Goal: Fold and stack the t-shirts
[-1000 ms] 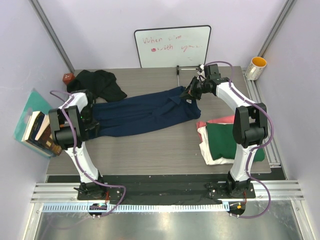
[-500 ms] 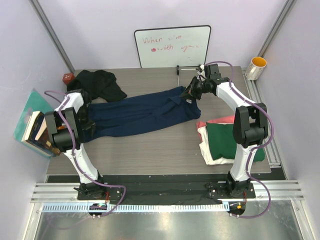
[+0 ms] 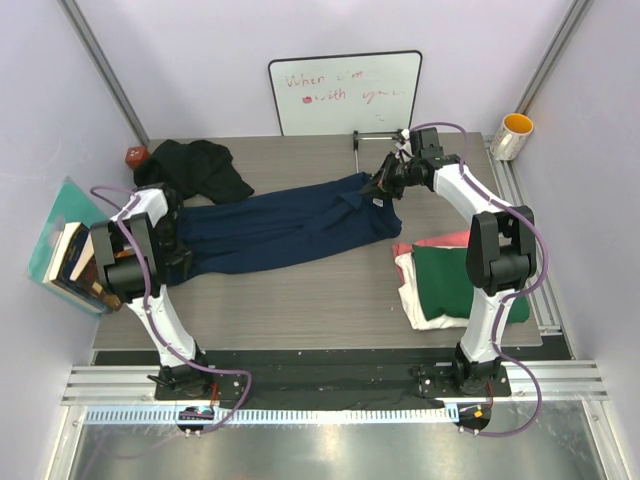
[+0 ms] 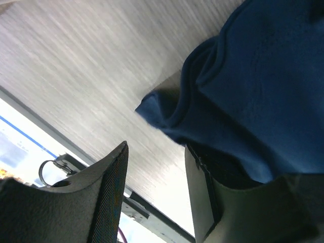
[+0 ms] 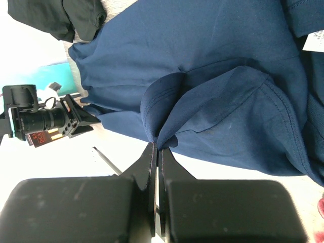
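From above, a whiteboard (image 3: 345, 93) leans against the back wall. It carries two lines of red handwriting. The first seems to begin "When"; the rest cannot be read. The tabletop (image 3: 330, 290) is grey wood grain, walled in by pale lilac panels, with metal rails along its near edge. The navy t-shirt (image 3: 285, 225) lies stretched across the middle. The black t-shirt (image 3: 195, 168) is crumpled at the far left corner. On the right sits a folded stack: the green t-shirt (image 3: 445, 275) on top, the cream t-shirt (image 3: 415, 305) under it, and the pink-red t-shirt (image 3: 430, 243) showing at the far edge. A mug (image 3: 512, 135) with a yellow inside stands off the far right corner, and some books (image 3: 75, 260) lean by the left edge. The left jaws are at the navy shirt's left end, the right jaws at its far right end.

In the left wrist view the left jaws stand apart with bare tabletop showing between them. The navy hem is bunched just past them and lies against one finger.

In the right wrist view the right jaws are closed, pinching a raised fold of the navy shirt. A white tag (image 5: 315, 40) shows at the shirt's edge, its print too small to read.
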Controlling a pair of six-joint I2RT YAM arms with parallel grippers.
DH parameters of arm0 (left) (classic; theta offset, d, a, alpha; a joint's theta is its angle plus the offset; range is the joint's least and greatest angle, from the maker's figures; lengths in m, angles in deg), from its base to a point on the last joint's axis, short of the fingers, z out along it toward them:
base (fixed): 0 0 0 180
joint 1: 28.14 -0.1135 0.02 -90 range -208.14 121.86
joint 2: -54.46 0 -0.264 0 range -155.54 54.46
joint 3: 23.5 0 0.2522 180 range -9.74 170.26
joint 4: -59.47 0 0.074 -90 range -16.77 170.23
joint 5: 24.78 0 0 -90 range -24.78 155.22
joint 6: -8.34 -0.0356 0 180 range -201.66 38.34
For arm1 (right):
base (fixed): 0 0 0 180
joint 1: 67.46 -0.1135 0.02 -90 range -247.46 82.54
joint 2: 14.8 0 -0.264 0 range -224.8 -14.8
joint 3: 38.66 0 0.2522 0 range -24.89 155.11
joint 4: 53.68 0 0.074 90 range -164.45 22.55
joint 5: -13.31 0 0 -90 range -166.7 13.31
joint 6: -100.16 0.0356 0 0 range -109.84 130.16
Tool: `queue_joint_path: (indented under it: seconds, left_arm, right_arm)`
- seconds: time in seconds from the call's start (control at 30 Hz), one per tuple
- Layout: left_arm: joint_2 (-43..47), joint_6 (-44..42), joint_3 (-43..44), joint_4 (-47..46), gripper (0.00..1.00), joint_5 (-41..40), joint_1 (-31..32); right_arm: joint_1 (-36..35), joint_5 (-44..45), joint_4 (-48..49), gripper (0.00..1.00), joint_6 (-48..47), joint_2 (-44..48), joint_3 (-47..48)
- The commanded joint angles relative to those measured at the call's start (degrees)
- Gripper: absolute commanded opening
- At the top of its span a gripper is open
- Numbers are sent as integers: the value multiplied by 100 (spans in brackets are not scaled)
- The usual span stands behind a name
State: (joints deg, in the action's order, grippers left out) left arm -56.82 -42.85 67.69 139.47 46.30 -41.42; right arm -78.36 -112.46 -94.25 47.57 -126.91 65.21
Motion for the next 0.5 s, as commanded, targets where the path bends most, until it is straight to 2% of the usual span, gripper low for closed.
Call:
queue_joint_path:
  seconds: [0.0, 0.33, 0.47]
  left_arm:
    - [-296, 197, -17, -172, 50, -95, -34]
    - [-728, 162, 237, -208, 49, -253, -26]
    - [-579, 153, 273, -357, 49, -297, -34]
  right_arm:
    - [44, -106, 158, 1, -76, 243, 69]
    - [52, -150, 176, 1, -67, 304, 121]
    - [52, -150, 176, 1, -85, 322, 95]
